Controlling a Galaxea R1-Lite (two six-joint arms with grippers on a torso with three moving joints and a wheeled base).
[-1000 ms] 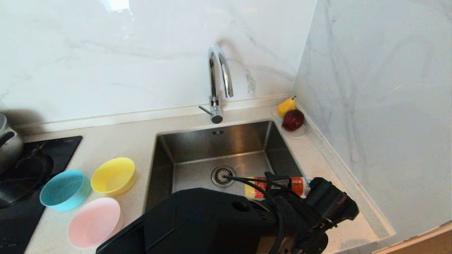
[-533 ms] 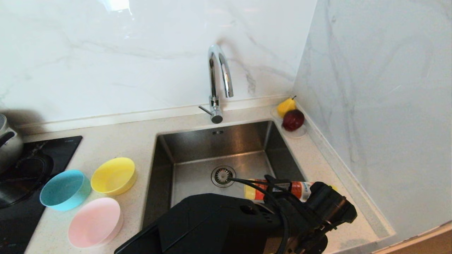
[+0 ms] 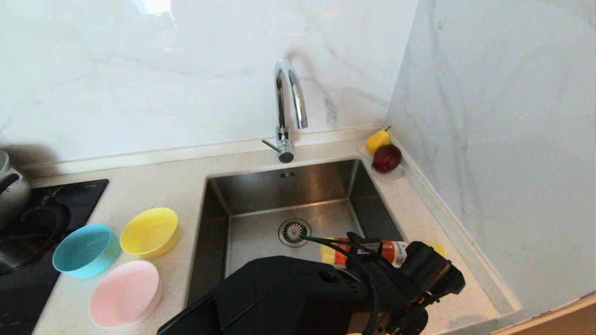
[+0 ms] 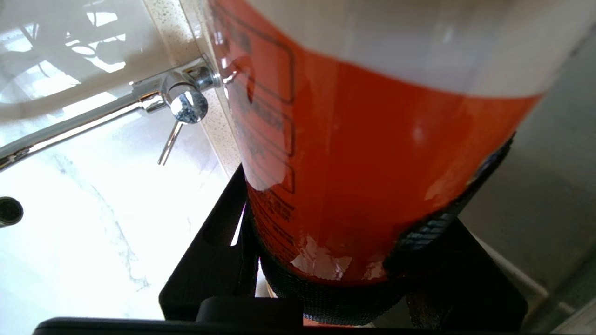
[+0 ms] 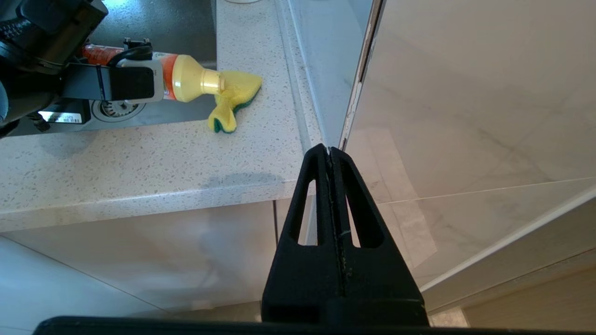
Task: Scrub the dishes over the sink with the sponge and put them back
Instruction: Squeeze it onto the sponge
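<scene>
Three dishes stand on the counter left of the sink (image 3: 288,186): a yellow bowl (image 3: 149,231), a light blue bowl (image 3: 85,250) and a pale pink bowl (image 3: 125,292). My left gripper (image 3: 372,245) is shut on a detergent bottle (image 3: 393,246) with an orange label, held lying level over the sink's right edge. In the right wrist view the bottle (image 5: 186,83) has its yellow nozzle against the sponge (image 5: 237,93), which lies crumpled on the counter right of the sink. The bottle (image 4: 372,139) fills the left wrist view between my left gripper's (image 4: 354,223) black fingers. My right gripper (image 5: 329,151) is shut and parked below the counter front.
A chrome tap (image 3: 288,107) stands behind the sink. A saucer with a pear (image 3: 377,139) and a dark red fruit (image 3: 386,158) sits in the back right corner. A black hob (image 3: 32,232) and a steel pot (image 3: 11,190) are at the left. A marble wall closes the right side.
My left arm has moved down a little, carrying the bottle along. The bowls and my right gripper have not moved.
</scene>
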